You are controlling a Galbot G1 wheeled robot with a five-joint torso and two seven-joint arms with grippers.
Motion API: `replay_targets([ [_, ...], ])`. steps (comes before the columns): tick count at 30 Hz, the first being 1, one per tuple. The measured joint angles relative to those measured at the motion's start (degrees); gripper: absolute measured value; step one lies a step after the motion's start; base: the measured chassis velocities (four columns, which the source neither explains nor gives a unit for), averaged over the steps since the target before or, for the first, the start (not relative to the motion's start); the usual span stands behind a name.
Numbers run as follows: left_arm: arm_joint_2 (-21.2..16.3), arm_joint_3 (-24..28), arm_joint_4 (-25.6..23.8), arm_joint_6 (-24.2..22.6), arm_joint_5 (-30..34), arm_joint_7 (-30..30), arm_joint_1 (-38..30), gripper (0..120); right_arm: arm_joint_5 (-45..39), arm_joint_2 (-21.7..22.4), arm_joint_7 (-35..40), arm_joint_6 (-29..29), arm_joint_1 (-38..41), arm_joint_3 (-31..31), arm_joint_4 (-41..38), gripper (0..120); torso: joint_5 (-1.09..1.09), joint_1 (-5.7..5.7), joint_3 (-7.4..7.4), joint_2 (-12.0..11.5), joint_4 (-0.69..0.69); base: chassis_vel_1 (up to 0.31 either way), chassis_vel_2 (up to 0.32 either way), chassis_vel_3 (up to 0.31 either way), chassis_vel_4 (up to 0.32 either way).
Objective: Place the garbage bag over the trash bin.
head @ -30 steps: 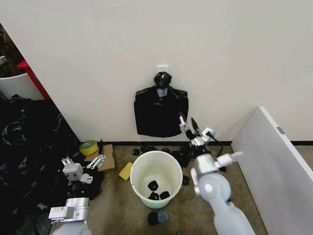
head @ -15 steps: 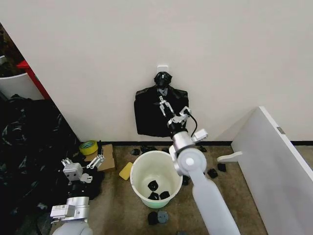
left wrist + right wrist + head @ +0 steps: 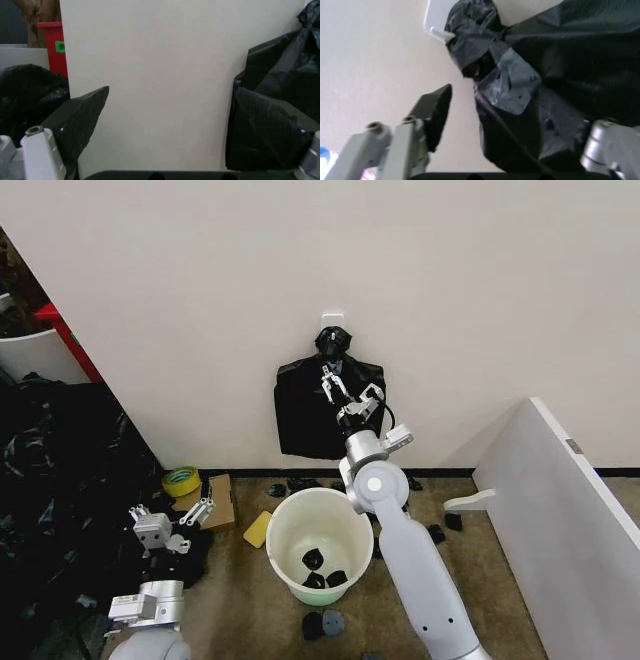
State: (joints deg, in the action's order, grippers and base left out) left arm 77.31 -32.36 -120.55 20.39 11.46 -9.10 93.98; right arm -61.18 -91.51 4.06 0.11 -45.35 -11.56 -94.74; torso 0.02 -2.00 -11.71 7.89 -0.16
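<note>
The garbage bag [image 3: 300, 420] hangs flat against the wall from a white hook, its knotted top [image 3: 475, 37] at the hook. My right gripper [image 3: 347, 387] is raised to the bag's upper part, just under the knot, and stands open. In the right wrist view the black plastic [image 3: 560, 75] lies between and beyond its spread fingers [image 3: 437, 112], which do not pinch it. The cream-white trash bin [image 3: 270, 535] stands on the floor below, holding a few black scraps. My left gripper [image 3: 168, 508] is open, low at the left by the black heap.
A big glossy black plastic heap [image 3: 50, 480] fills the left side. A flat white panel [image 3: 560, 520] leans at the right. A yellow tape roll [image 3: 181, 480], cardboard [image 3: 222, 500], a yellow sponge [image 3: 257, 529] and black scraps [image 3: 320, 623] lie on the floor around the bin.
My right arm has swung left and up, from beside the bin to the hanging bag's top. The left gripper has shifted only slightly.
</note>
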Motion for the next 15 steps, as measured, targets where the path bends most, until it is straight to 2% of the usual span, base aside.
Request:
replay_targets([
  [1,0.0,0.0,0.0,0.0,0.0,0.0,0.0,100,0.0,0.0,0.0,0.0,0.0,0.0,0.0,62,0.0,0.0,0.0,0.0,0.0,0.0,0.0,0.0,0.0],
  [9,0.39,0.08,0.09,0.0,-0.65,-0.5,0.09,100,0.84,-0.62,-0.71,0.07,0.68,-0.92,0.84,30,0.0,0.01,0.0,0.0,0.0,0.0,0.0,0.0,0.0],
  [10,0.39,0.08,0.09,0.0,-0.65,-0.5,0.09,100,0.84,-0.62,-0.71,0.07,0.68,-0.92,0.84,30,0.0,0.01,0.0,0.0,0.0,0.0,0.0,0.0,0.0],
  [15,0.54,0.08,0.41,0.08,-0.95,-1.17,0.25,100,1.75,-0.62,-1.29,0.42,0.61,-0.87,1.12,7,0.0,0.01,0.0,0.0,0.0,0.0,0.0,0.0,0.0],
])
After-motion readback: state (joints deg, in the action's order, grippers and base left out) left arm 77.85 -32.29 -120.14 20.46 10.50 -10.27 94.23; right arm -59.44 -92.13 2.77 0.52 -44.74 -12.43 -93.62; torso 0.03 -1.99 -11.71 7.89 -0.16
